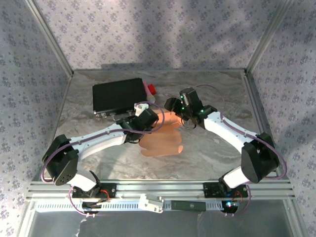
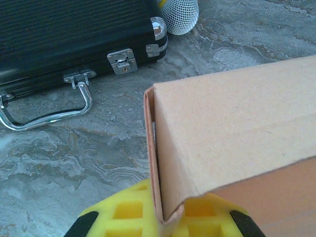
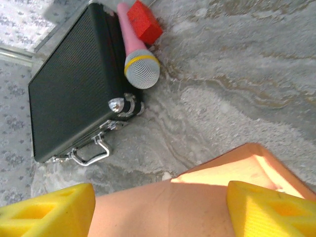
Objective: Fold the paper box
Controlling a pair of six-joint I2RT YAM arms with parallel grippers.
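The salmon-orange paper box [image 1: 165, 140] lies partly raised at the table's middle, between both arms. In the left wrist view its upright wall [image 2: 232, 128] fills the right half, and my left gripper [image 2: 165, 217] is shut on that wall's near corner edge, the cardboard pinched between the yellow fingers [image 2: 123, 215]. From above, the left gripper [image 1: 148, 121] sits at the box's far left. My right gripper [image 1: 185, 116] is at its far right. The right gripper [image 3: 160, 210] stands open, wide yellow fingers [image 3: 47, 212] straddling a creased panel of the box [image 3: 217, 170].
A black flat case [image 1: 118, 96] with chrome latches and handle [image 2: 47, 116] lies at the back left. A pink microphone [image 3: 138, 64] and a red block [image 3: 144, 20] rest beside its right edge. Metal frame rails border the marble tabletop [image 1: 217, 153].
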